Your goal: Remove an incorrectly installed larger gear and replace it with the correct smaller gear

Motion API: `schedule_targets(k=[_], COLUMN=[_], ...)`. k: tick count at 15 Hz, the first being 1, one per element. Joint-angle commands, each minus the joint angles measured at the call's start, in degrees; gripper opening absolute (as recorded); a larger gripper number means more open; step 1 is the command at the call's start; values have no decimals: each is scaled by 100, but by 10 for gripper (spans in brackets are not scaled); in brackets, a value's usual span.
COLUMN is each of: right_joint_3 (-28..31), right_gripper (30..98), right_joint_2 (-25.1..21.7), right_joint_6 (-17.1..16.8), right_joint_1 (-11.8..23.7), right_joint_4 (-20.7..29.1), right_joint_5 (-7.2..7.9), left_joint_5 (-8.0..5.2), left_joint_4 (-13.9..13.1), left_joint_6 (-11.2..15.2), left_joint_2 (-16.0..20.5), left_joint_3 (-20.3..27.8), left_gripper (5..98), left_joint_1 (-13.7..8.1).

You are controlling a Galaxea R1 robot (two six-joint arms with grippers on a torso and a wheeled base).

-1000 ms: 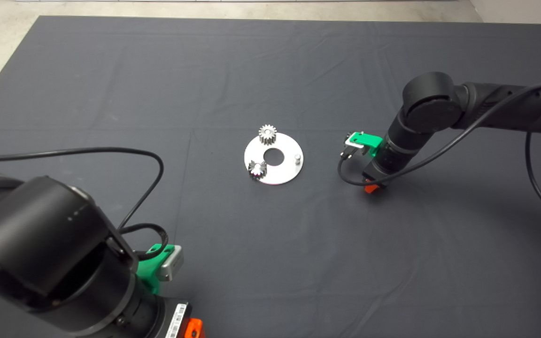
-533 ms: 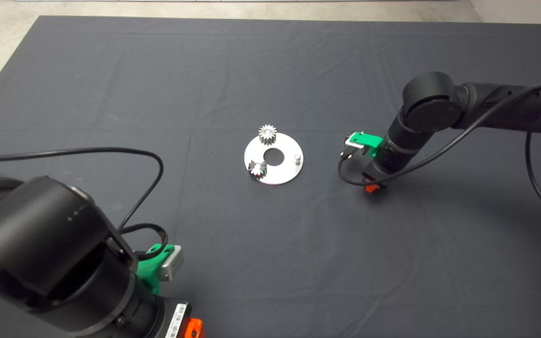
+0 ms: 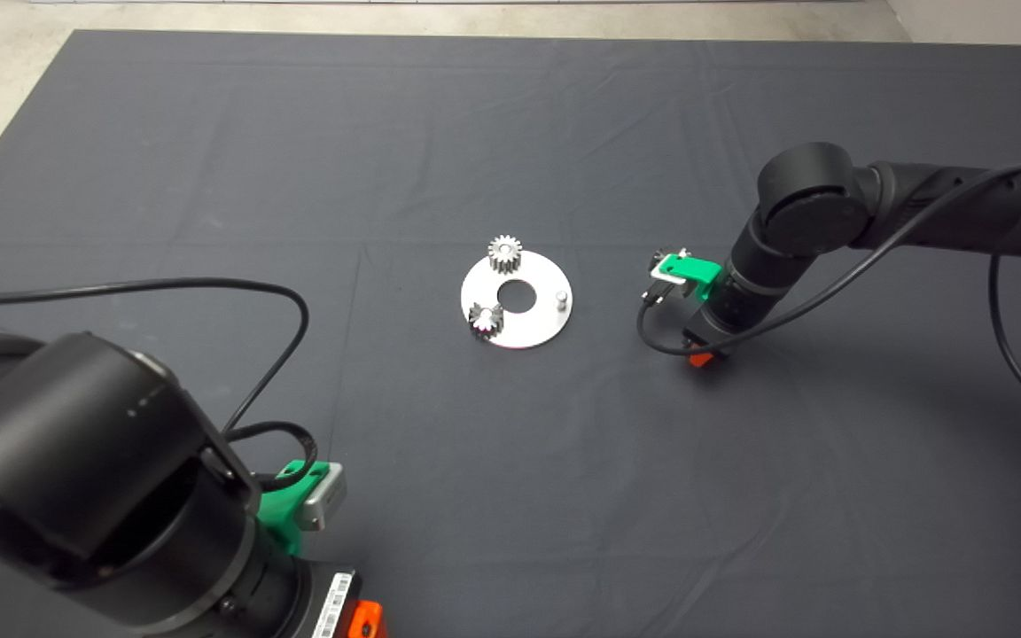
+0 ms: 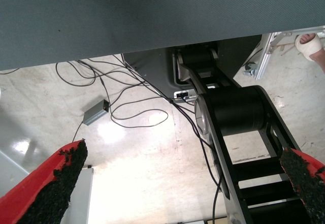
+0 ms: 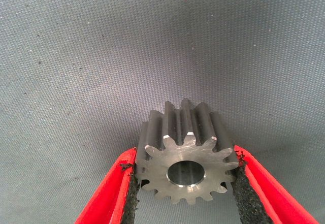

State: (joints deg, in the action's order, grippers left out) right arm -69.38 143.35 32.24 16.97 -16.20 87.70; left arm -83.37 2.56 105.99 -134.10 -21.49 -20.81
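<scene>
Fingers of the left gripper [image 4: 177, 193] stand spread wide apart with nothing between them; only their red tips and black crumbly pads show at the corners of the left wrist view. In the head view this gripper [image 3: 367, 620] is parked at the lower left, mostly hidden behind its bulky black arm. Beyond it the left wrist view shows a pale glossy floor with loose black cables [image 4: 127, 107], a small grey box, the robot's black base, and a person's foot [image 4: 312, 46] cut off at the edge.

Farther out, the right gripper [image 5: 184, 183] is down at the dark mat [image 3: 510, 133], right of the plate, its fingers clamped on the smaller gear [image 5: 185, 155]. This gear is dark grey steel with short straight teeth and a round bore, its machined face shiny. In the head view the gear is hidden under the wrist, and only a red fingertip shows.

The surface is covered by a dark grey woven cloth with faint creases; pale floor shows past its far edge. A flat round metal plate [image 3: 537, 328] with a centre hole carries two gears, one [image 3: 504, 254] at its far rim and one [image 3: 484, 320] at its near left, plus a bare pin [image 3: 562, 299] on its right.
</scene>
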Motion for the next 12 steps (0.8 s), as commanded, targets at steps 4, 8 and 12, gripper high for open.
schedule_targets(k=[4, 8, 12], right_joint_3=[75, 101, 93], right_gripper=[429, 427, 410], right_joint_2=[-29, 5, 23], right_joint_6=[19, 27, 36], right_joint_1=[52, 52, 70], right_joint_4=[3, 3, 123], right_joint_5=[599, 608, 608], left_joint_5=[14, 14, 14], left_joint_4=[-115, -115, -115], left_joint_6=[10, 10, 16], left_joint_2=[28, 19, 19], left_joint_3=[77, 77, 77], left_gripper=[982, 982, 982], left_joint_1=[-55, -55, -55])
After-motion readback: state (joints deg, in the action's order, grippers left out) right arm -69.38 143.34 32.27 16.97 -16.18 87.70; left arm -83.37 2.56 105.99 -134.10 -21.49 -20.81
